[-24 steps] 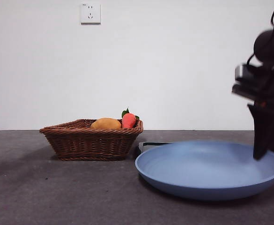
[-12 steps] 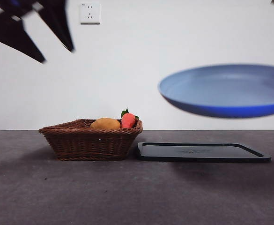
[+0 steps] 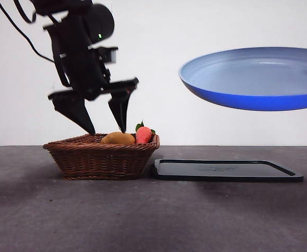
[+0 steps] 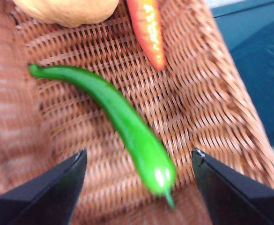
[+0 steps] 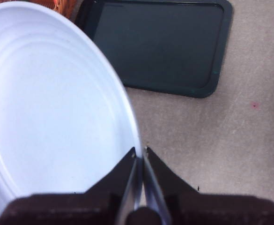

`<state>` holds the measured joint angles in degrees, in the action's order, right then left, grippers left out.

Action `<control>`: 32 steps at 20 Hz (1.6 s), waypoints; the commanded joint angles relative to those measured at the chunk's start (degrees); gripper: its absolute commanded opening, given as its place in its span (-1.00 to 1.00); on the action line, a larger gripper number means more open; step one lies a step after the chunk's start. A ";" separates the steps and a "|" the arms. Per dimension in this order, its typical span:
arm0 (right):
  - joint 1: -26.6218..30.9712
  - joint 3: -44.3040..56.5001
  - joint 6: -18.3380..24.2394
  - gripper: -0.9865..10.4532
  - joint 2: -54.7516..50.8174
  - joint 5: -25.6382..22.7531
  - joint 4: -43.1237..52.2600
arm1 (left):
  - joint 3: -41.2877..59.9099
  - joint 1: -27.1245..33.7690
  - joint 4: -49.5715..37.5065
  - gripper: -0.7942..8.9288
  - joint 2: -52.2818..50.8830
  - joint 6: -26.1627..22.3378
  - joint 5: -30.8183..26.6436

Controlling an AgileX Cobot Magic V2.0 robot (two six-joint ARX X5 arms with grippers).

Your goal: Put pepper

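No writing can be read here; the black tray (image 3: 228, 170) has only a faint mark in its middle, too small to make out.

The left claw (image 3: 105, 129) hangs over the wicker basket (image 3: 98, 158), with its tips just above the rim. Its two jaws are spread wide and they hold nothing. In the left wrist view the pepper (image 4: 111, 107) lies on the woven floor of the basket, between the two black jaws but not touching them. It is long, slim and glossy green, a little curved. Beside it in the basket are a rounded yellow-orange fruit (image 4: 69, 10) and an orange-red carrot (image 4: 148, 29); both lie apart from the pepper.

The right claw (image 5: 140, 157) is clenched on the rim of the blue plate (image 3: 255, 77), one jaw on each side of the edge. The plate is in the air, a little tilted, high above the tray and toward the right edge of the worktop (image 3: 143, 215).

The basket stands toward the far edge of the worktop, left of its middle. The tray lies flat just to the right of it, very close to the basket.
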<state>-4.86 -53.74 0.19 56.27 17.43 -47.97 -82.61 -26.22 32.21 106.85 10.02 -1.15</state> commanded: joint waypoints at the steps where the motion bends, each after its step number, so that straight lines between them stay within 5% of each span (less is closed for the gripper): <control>1: -0.02 -0.79 -0.76 -0.82 0.31 0.48 0.74 | -1.22 -0.39 -2.45 -0.04 3.13 2.10 -0.17; 17: -0.02 -0.81 -0.72 -0.82 0.31 0.63 0.79 | -1.22 -0.46 -6.14 -0.13 9.68 3.50 -1.73; 21: -0.02 -0.79 -0.68 -0.82 0.31 0.63 0.79 | -1.22 -0.46 -5.60 -0.45 9.68 3.56 -0.77; 32: -0.02 -0.79 -0.57 -0.82 0.31 0.63 0.90 | -1.22 -0.44 -3.80 -0.59 8.15 6.69 2.97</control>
<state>-4.86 -53.74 0.21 56.27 17.61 -47.94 -82.74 -26.28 27.81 114.45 16.16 1.17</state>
